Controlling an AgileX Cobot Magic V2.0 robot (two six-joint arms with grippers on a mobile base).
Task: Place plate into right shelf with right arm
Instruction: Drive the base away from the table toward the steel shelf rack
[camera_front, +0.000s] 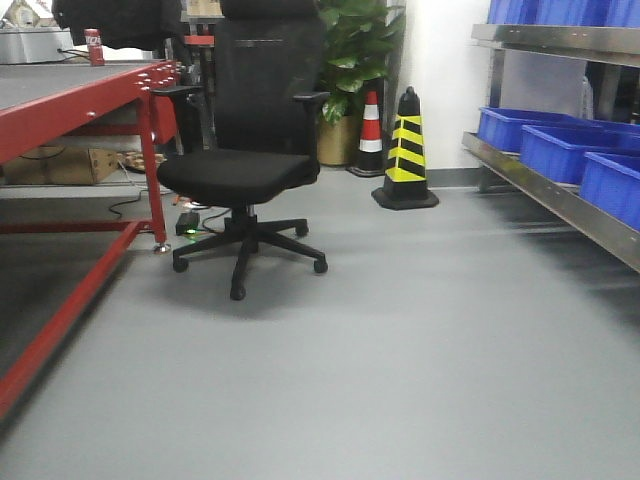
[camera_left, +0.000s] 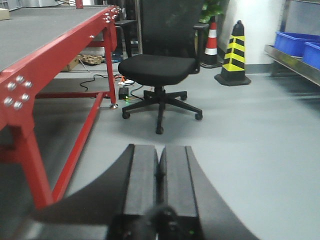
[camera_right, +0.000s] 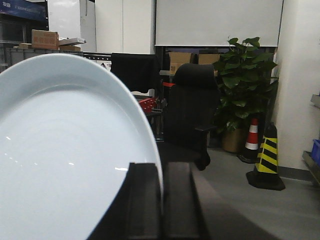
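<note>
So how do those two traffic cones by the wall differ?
The black-and-yellow cone has diagonal stripes; the red-and-white cone has horizontal bands. The black-and-yellow cone stands nearer the camera; the red-and-white cone sits behind it, beside the plant pot. Both stand upright on the floor.

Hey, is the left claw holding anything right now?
No, the left claw is shut, its two fingers pressed together with nothing between them.

I'm seeing the plate (camera_right: 70, 150) cut off left and bottom; the shelf (camera_front: 540, 190) is blurred and cropped at the right.
</note>
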